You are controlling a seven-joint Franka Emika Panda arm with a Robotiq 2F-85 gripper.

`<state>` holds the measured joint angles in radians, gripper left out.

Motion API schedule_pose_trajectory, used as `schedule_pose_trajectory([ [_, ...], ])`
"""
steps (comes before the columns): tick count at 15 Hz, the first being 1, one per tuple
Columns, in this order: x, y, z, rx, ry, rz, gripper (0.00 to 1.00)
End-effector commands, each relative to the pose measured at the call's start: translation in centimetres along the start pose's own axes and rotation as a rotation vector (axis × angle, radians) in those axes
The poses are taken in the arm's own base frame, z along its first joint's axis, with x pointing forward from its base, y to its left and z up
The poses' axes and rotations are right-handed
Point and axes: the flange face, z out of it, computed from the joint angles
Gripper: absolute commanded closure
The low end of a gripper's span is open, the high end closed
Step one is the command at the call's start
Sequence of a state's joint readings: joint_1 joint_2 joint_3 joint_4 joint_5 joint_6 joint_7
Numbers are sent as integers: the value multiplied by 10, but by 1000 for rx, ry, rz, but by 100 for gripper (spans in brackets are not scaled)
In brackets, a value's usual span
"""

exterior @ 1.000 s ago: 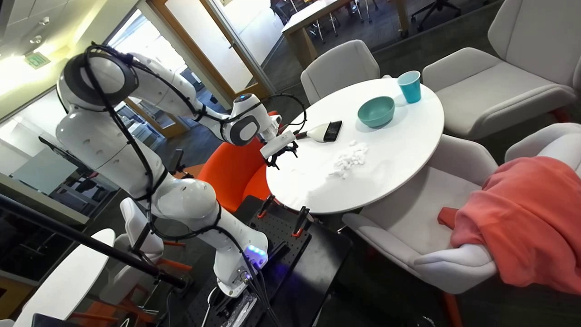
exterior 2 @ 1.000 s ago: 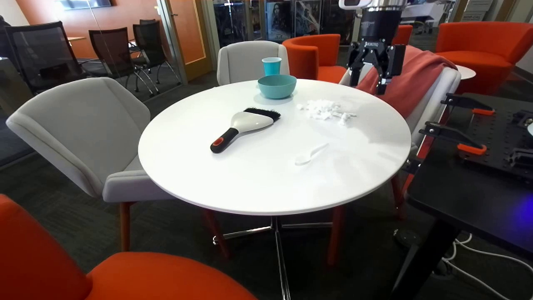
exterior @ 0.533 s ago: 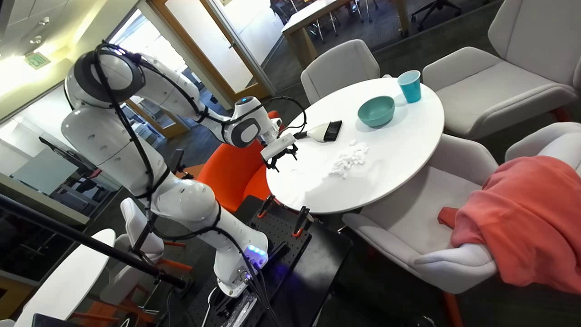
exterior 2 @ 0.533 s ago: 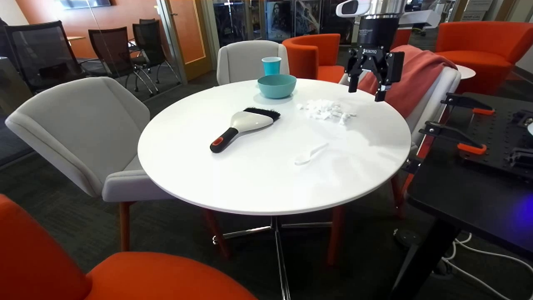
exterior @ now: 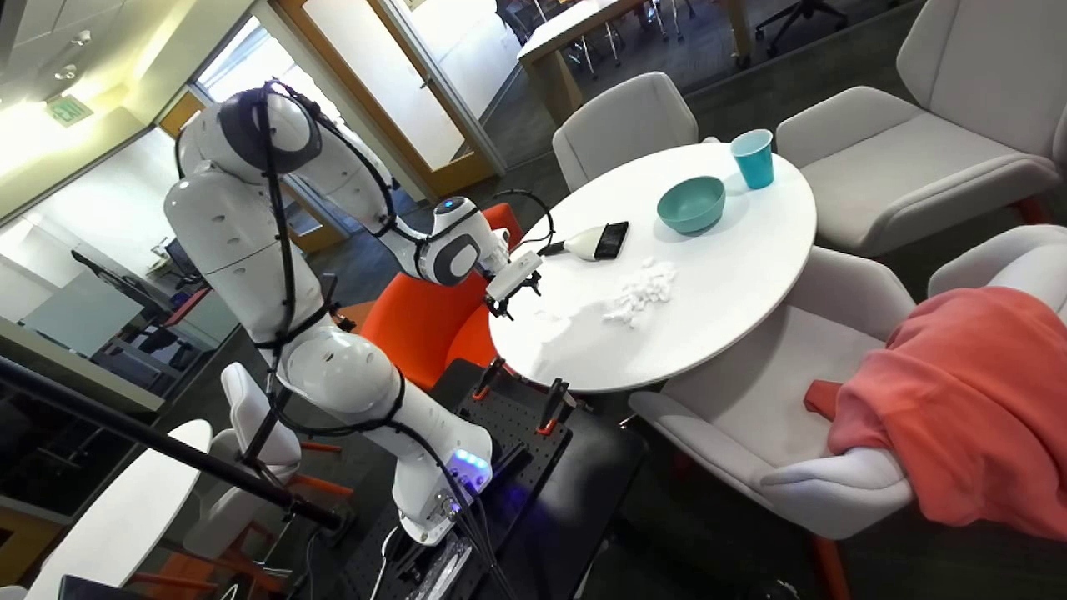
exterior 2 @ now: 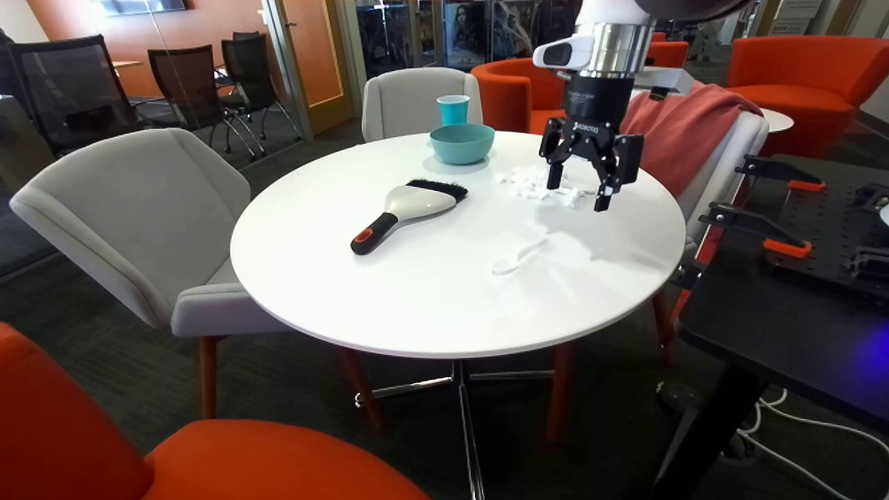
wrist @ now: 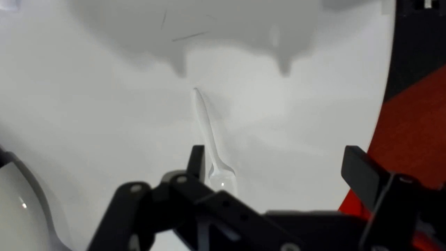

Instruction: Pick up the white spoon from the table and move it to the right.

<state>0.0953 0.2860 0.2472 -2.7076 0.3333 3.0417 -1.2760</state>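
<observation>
Since the earlier frame, the gripper (exterior 2: 578,194) had moved downward and closer to the white spoon (exterior 2: 519,257), which lay unshifted on the tabletop (exterior 2: 417,298), apart from it. Both fingers (wrist: 362,174) were spread, pointing down and holding nothing, presumably so that the narrow spoon could pass between them; the wrist view showed it off-centre, nearer one finger, suggesting that further alignment was required.

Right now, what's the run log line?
end effector: open, above table | white spoon: lying on table, ungrasped | pick: not yet made | also on table: brush, bowl, cup
</observation>
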Motion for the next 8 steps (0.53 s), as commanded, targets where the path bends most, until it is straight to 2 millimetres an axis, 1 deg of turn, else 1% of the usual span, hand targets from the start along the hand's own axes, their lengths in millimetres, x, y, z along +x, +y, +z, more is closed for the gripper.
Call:
schedule_pose_trajectory([
  [1, 8, 11, 37, -28, -8, -55, 0],
  [3, 12, 19, 52, -21, -38, -83, 0],
  [5, 19, 27, 64, -19, -57, -101, 0],
  [8, 38, 34, 75, -26, -60, -121, 0],
])
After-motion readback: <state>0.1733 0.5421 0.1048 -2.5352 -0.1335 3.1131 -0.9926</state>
